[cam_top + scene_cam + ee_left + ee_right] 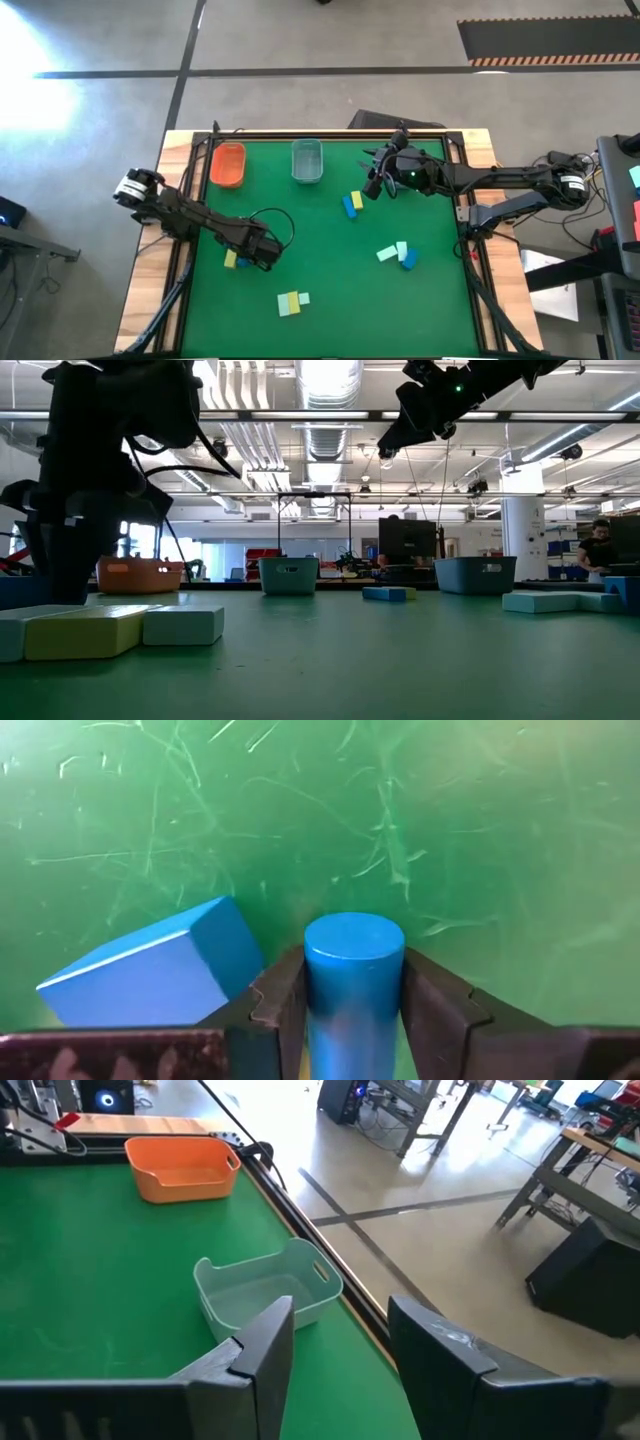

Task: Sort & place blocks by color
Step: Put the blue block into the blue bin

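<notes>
Up at the far edge of the green table [330, 250] sat the orange bin [228, 164], and beside it the clear bin [307, 160] — both showed nothing inside from the right wrist view, where the orange bin's floor was bare and the clear one looked hollow too. A grey bin [475, 574] turned up only in the low view; its contents could not be seen.

Down low on the left side, the left gripper [354, 1010] was at the mat, its fingers [280, 1005] pressed against either side of an upright blue cylinder [354, 960] — a grip, clear as day in its wrist view. A blue block [150, 975] lay tilted just beside it, touching one finger.

The right gripper [377, 183] hung high near the far right, above the mat, fingers parted with nothing between them.

Blocks were scattered: a yellow block [231, 259] by the left gripper, a blue-and-yellow pair [352, 203] mid-table, a mint-and-blue cluster [397, 254] to the right, and a mint-and-yellow group [291, 302] at the near edge.
</notes>
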Robot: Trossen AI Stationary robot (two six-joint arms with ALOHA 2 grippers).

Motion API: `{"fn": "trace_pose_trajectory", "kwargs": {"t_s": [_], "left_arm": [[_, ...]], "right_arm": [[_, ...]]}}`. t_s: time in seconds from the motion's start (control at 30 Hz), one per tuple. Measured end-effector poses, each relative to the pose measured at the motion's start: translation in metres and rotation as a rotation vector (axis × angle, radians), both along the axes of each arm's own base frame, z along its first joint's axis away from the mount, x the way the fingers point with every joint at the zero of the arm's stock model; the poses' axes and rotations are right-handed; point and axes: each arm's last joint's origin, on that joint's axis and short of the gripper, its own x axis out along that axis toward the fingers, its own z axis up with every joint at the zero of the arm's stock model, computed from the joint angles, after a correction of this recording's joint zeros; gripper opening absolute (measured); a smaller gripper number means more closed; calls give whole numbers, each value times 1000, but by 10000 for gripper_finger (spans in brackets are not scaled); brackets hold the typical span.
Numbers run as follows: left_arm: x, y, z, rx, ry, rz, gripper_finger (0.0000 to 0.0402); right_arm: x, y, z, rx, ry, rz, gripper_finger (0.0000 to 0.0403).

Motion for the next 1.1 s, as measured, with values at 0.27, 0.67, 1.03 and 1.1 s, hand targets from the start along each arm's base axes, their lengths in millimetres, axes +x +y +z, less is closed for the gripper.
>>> {"fn": "trace_pose_trajectory", "kwargs": {"t_s": [0.27,0.67,1.03,1.1], "left_arm": [[10,1,16,-22,-74,-39,110],[49,56,70,96,-222,-280,110],[85,144,124,477,-489,-503,110],[89,158,126,557,-548,-526,111]], "right_arm": [[0,0,-1,-7,12,3,157],[-5,1,-3,-68,112,35,143],[-21,4,2,-49,158,35,136],[-25,5,3,-40,161,31,134]]}}
